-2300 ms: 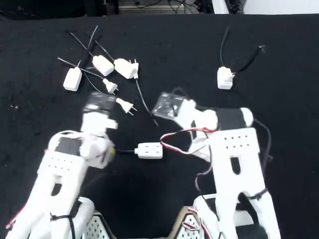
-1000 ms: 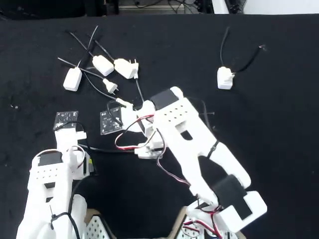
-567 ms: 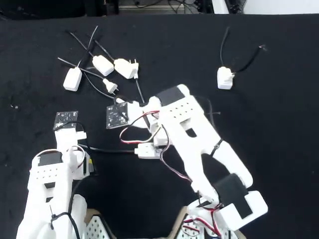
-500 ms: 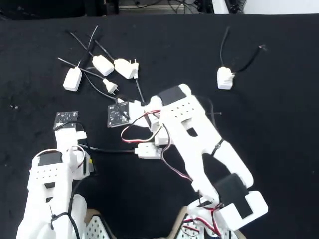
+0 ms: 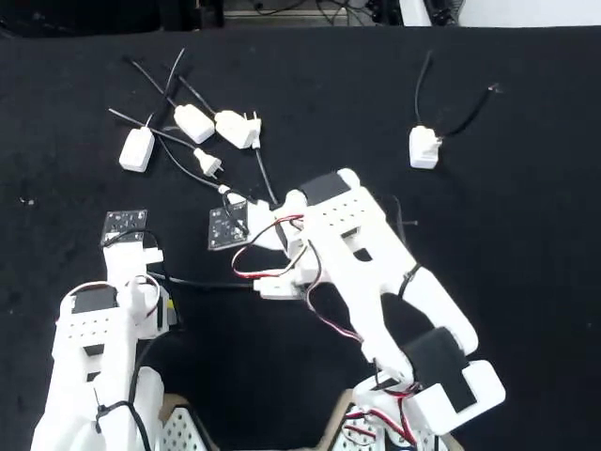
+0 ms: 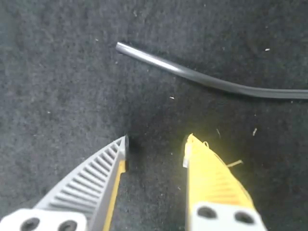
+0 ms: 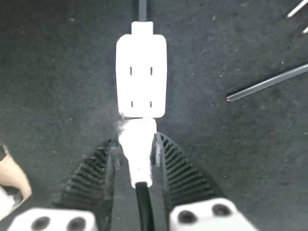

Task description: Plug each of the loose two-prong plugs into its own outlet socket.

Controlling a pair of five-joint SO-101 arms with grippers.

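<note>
Plug [image 7: 137,159] on a black cord is pinched in my right gripper [image 7: 136,142], nose butted against the end face of the white outlet block [image 7: 141,72], mid-table. Can't tell if the prongs are seated. Bare black cloth [image 5: 526,235] on both sides of the block. Left gripper [image 6: 156,142] is spread over the cloth, near a black cable [image 6: 207,79]. Loose plugs [image 5: 194,122] are clustered far-left, one more [image 5: 423,147] far-right, all well apart from the block.
</note>
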